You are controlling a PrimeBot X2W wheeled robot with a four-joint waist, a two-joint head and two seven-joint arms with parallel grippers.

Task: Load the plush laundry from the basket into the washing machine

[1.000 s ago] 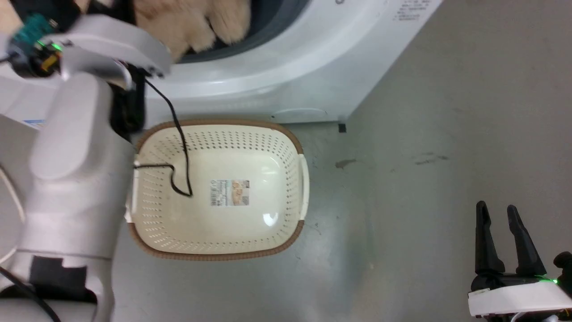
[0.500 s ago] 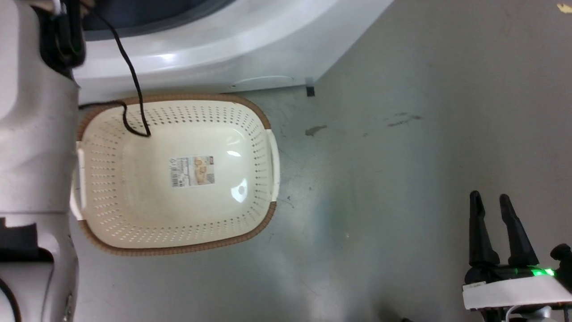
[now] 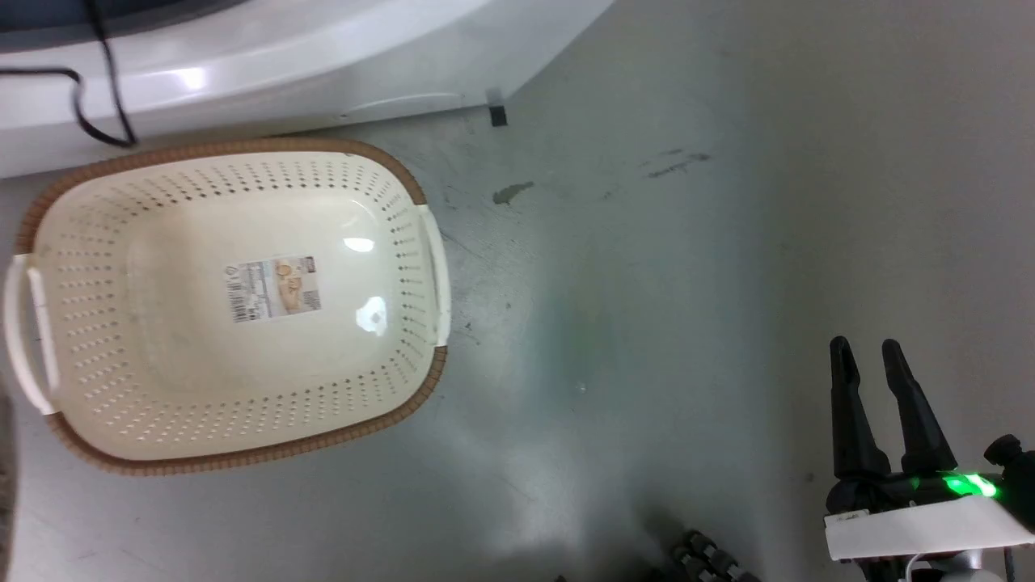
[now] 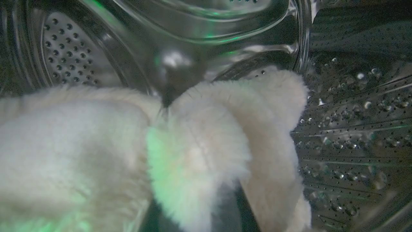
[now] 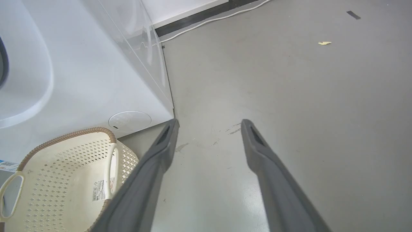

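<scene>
Head cam has swung since a second ago, so the frame shift is the camera, not the objects. The washing machine [image 3: 283, 73] now has less of its white front in frame. The plush bear [image 4: 80, 154] sits inside the washing machine, lying against the perforated steel drum [image 4: 74, 54]. It has shaggy cream fur, one rounded limb curling over to the right, and a green tint from a light. The basket [image 3: 226, 449] is on the grey floor [image 3: 687, 283] just in front of the washing machine's base. Its left handle, behind the pale forearm a second ago, is uncovered. Right gripper [image 3: 866, 346] has its fingers apart and grips nothing, over the floor well right of the washing machine's corner. Left gripper's jaws are together, its fingers under fur, so I can't tell if it clamps the bear. The black cable [image 3: 105, 121] loops across the washing machine's front; earlier it crossed the basket's inside. The label sticker [image 3: 272, 288] lies on the basket's bare bottom.
</scene>
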